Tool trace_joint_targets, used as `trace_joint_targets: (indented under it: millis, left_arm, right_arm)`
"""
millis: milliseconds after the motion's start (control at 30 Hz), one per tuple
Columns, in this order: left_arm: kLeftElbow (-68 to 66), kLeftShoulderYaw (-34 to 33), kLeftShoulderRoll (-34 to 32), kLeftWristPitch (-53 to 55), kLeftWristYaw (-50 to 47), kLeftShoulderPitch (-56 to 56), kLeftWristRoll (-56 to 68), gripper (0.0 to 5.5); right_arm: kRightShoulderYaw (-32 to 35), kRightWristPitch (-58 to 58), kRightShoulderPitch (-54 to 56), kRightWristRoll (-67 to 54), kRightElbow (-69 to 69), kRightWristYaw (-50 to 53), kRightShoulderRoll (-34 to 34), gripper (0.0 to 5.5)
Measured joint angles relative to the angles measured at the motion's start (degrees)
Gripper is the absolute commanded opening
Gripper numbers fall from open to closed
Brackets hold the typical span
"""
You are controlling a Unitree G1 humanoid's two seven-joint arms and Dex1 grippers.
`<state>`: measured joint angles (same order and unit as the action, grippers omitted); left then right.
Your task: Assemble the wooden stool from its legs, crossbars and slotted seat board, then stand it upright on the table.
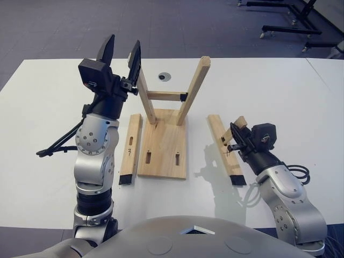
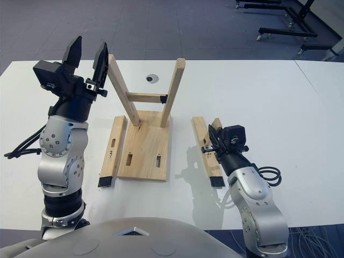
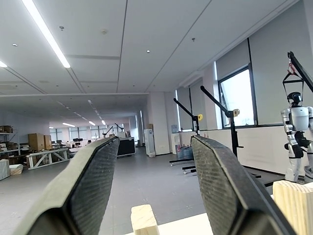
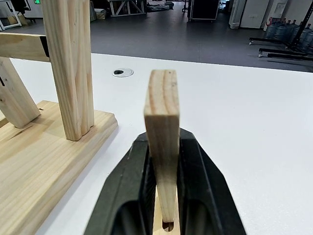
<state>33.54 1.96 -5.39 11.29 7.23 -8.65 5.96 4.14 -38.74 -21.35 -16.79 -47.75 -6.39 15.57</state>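
While my right claw (image 4: 165, 139) clamps the short crossbar (image 4: 163, 98) just beside the loose leg (image 1: 232, 167) right of the seat board (image 1: 164, 156), my left claw (image 1: 121, 54) gapes open beside the standing frame (image 1: 164, 96), where one careless nudge could topple it.

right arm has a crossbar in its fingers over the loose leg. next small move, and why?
Probably ease the right gripper down slightly to press the crossbar into the loose leg beneath it. The fingers are shut on the crossbar, held on end over that leg; whether its lower end is seated is hidden. The left gripper is open, up by the standing legs.
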Motion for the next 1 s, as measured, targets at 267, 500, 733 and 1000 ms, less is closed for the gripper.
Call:
trace_joint_targets:
  millis: [267, 500, 733, 1000]
  left_arm:
    - [0.30, -0.13, -0.16, -0.09, -0.05, 0.00, 0.00, 2.68]
    - [0.60, -0.14, -0.17, -0.09, -0.27, 0.00, -0.01, 2.68]
    - [0.88, 0.15, -0.14, -0.07, -0.49, 0.00, -0.01, 2.68]
    - [1.09, 0.51, -0.05, -0.09, -0.59, 0.00, -0.20, 2.68]
  right_arm:
    - [0.81, -3.62, -1.20, -1.27, -2.45, 0.35, -0.40, 0.39]
    - [0.86, -1.75, -2.02, -1.21, -0.74, -0.10, -0.68, 0.39]
    - [0.71, 3.00, -4.20, -1.26, 2.25, -2.64, -0.46, 0.39]
    - [-0.29, 3.16, -2.88, -1.33, 3.12, -6.44, 4.64, 0.39]
